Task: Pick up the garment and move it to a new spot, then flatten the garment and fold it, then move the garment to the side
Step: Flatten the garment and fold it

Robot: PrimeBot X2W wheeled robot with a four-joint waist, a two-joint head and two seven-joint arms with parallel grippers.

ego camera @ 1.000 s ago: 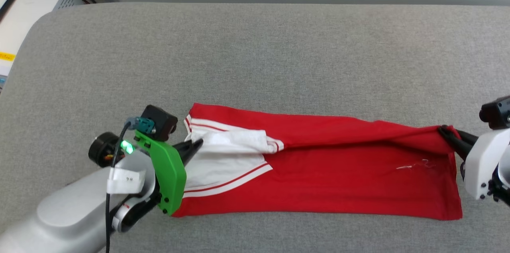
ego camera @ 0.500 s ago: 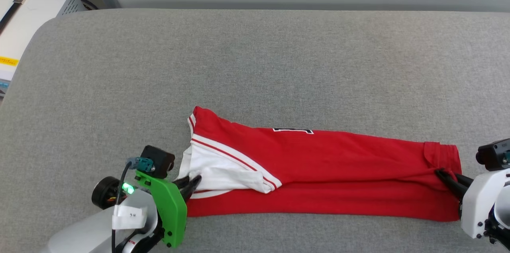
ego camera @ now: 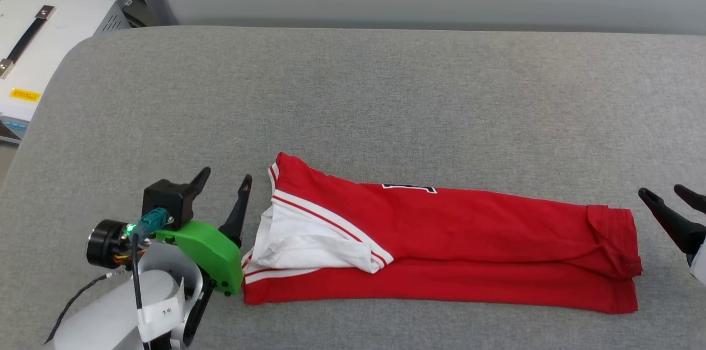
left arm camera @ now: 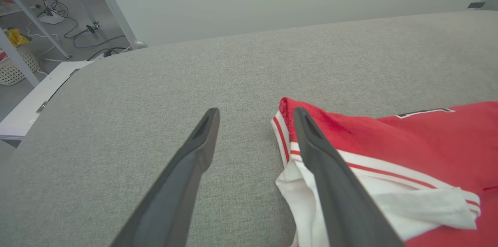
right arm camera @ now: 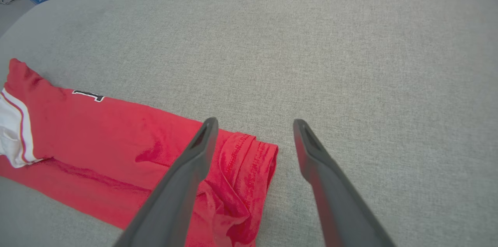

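- At the upper left of the head view you have a white box (ego camera: 33,58) with a dark strap handle. It stands just off the rounded corner of the grey padded surface (ego camera: 353,91).
- Lower left of that view: your left gripper (ego camera: 226,175) has its fingers spread wide and nothing between them. It sits just beside the garment's sleeve end. The nearer finger is clear of the cloth.
- Lower middle: the garment (ego camera: 469,240) lies on the padded surface as a long red band, folded lengthwise and running left to right.
- Its left end shows a white sleeve with red-and-white striped trim. A sliver of a black, white-outlined numeral peeks out along the far edge (too little to read).
- The right end, the hem, is rumpled, with one corner turned over.
- Right edge of the head view: your right gripper (ego camera: 660,190) is also wide open and empty, near the hem end but apart from it.
- In the right wrist view one finger crosses in front of the rumpled hem and the other lies over bare grey surface.
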